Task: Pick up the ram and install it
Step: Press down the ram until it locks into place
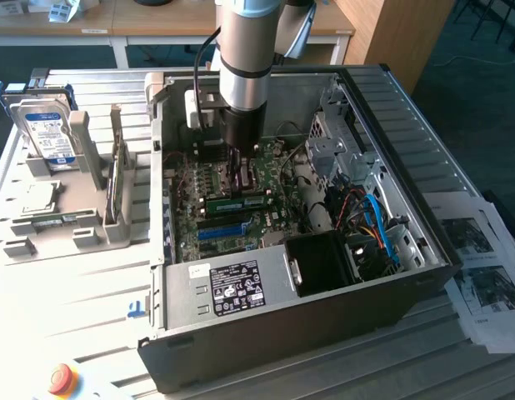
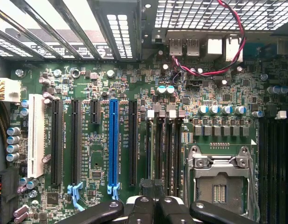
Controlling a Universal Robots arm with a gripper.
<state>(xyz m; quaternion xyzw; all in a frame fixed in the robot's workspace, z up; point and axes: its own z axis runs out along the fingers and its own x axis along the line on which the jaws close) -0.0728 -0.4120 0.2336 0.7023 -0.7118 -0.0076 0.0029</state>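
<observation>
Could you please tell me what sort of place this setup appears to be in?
Probably a robotics lab or workshop: an opened computer case lies on a metal workbench, parts sit in a grey fixture tray, and a red emergency stop button is mounted nearby.

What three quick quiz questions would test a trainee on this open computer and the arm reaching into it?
1. True or false: the gripper is inside the open computer case, above the motherboard.
2. Multiple choice: in the wrist view, what colour is the long slot standing a few slots away from the white slot? A red, B blue, C yellow.
3. Short answer: what labelled silver device stands upright in the grey tray at the exterior view's left, outside the case?

Key: 1 true. 2 B. 3 a hard drive.
</observation>
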